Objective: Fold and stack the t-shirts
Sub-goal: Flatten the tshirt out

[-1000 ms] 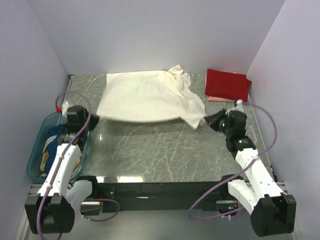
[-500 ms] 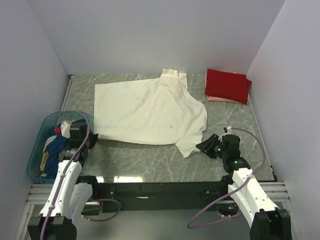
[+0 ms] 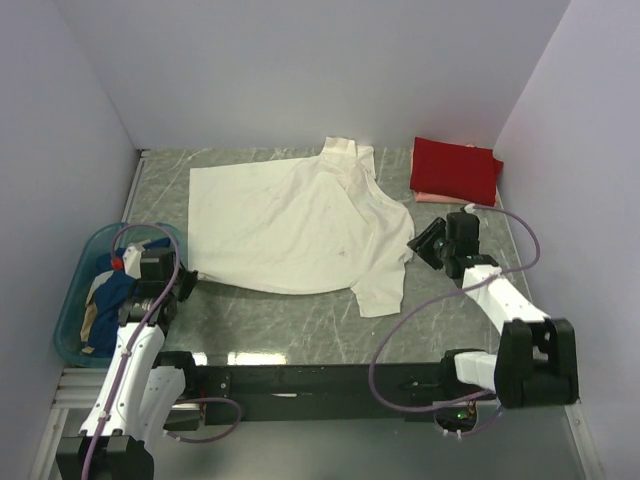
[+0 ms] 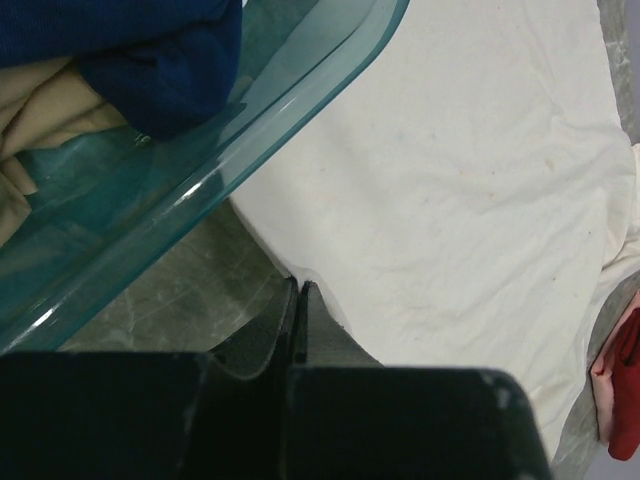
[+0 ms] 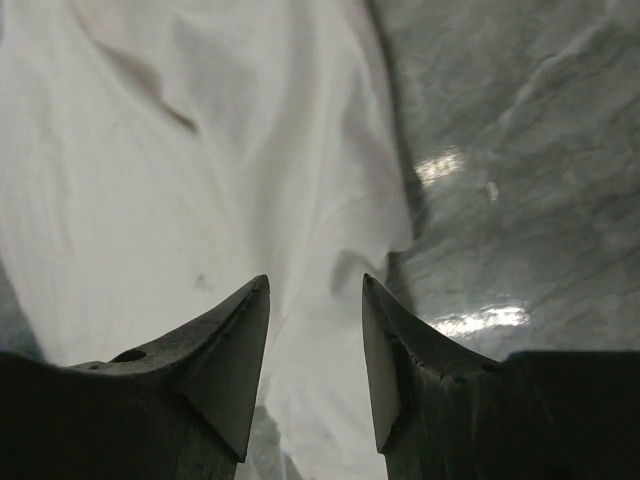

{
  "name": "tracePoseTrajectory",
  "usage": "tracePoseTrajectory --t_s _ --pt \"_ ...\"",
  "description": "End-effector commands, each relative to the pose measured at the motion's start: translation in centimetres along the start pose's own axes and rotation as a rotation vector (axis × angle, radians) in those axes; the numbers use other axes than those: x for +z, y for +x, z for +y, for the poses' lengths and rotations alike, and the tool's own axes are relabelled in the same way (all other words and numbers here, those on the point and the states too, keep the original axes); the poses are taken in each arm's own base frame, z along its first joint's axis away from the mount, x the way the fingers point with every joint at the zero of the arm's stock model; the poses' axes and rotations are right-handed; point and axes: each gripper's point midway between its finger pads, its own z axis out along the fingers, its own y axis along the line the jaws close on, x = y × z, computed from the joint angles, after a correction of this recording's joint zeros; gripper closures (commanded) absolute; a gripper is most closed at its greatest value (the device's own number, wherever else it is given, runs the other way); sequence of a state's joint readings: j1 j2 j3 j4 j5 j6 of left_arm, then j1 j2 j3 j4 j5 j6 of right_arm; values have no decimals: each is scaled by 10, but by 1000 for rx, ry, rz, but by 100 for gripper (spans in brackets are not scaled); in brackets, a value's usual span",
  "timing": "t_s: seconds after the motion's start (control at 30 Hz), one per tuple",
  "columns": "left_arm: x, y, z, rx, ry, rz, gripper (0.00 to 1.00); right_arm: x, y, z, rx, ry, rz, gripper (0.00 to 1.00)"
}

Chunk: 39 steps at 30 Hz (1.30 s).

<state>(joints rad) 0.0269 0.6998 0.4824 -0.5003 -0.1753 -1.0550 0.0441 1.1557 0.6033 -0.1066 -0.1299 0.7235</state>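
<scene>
Your left gripper [image 4: 300, 292] clamped shut on 1 cream t-shirt [image 3: 290, 225] corner, your right gripper [image 5: 315, 282] part open, gripping nothing, over its edge

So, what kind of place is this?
Probably a robot test cell for folding laundry: plain walls box in a marble-look table, a left arm and a right arm stand at its near edge, and a white shirt lies spread on it.

- One cream-white cloth t-shirt [image 3: 300, 220], spread mid-worktop [image 3: 300, 320].
- One folded red cloth t-shirt [image 3: 455, 168] atop one folded pale pink cloth t-shirt [image 3: 435, 197], far right corner.
- One teal plastic basket [image 3: 70, 305], beside the near left corner, holding one dark blue cloth garment [image 3: 115, 283] and one tan cloth garment [image 3: 90, 320].
</scene>
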Motion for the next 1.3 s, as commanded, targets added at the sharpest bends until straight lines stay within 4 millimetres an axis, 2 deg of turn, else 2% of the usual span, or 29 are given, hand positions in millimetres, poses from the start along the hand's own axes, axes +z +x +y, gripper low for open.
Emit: tracePoseTrajectory --t_s 0.0,0.2,0.3,0.4,0.5,0.57,0.6,0.63,0.67,0.7,0.73,0.77,0.8,0.83,0.9,1.0,1.2,1.23,1.27 --pt "-8 -5 -11 16 43 -2 99 18 -18 -10 10 67 -41 51" --pt "-9 -6 -15 25 58 -1 99 37 4 -31 44 103 16 50" --pt "-8 -5 -15 26 58 5 99 51 13 -36 55 102 50 50" --pt "-8 -6 -16 26 55 7 99 60 14 -32 63 84 71 50" --pt "-9 -8 -17 29 55 1 99 68 14 -35 59 106 84 57" --pt "-11 -9 -18 31 55 -3 99 71 9 -35 43 119 81 73" --pt "-11 -10 -17 30 50 -7 99 69 9 -38 38 140 84 81" --pt "-12 -11 -17 31 49 -8 99 66 1 -33 25 137 63 92" --pt "-13 -12 -17 31 47 -12 99 64 -8 -36 2 165 32 97" --pt "-14 -12 -18 32 48 -13 99 58 -7 -41 -9 199 38 100" --pt "-15 -13 -18 30 47 -15 99 51 -19 -36 -23 199 2 100" --pt "-16 -14 -17 30 41 -19 99 45 -21 -35 -46 199 0 100" --pt "-17 -15 -16 29 37 -22 99 38 -25 -42 -58 242 -24 100" --pt "-18 -15 -16 22 35 -25 99 29 -30 -40 -66 236 -54 100" --pt "-19 -16 -14 16 21 -30 99 17 -32 -46 -85 261 -74 100" --pt "-21 -16 -8 -5 -4 -32 99 0 -21 -53 -91 249 -79 100" --pt "-30 -22 2 -54 -53 -64 99 -20 12 -61 -86 194 -20 100" --pt "-33 -24 0 -63 -42 -74 99 -23 17 -59 -87 176 -8 98" --pt "-34 -25 0 -68 -39 -77 99 -27 17 -57 -89 160 -19 87"
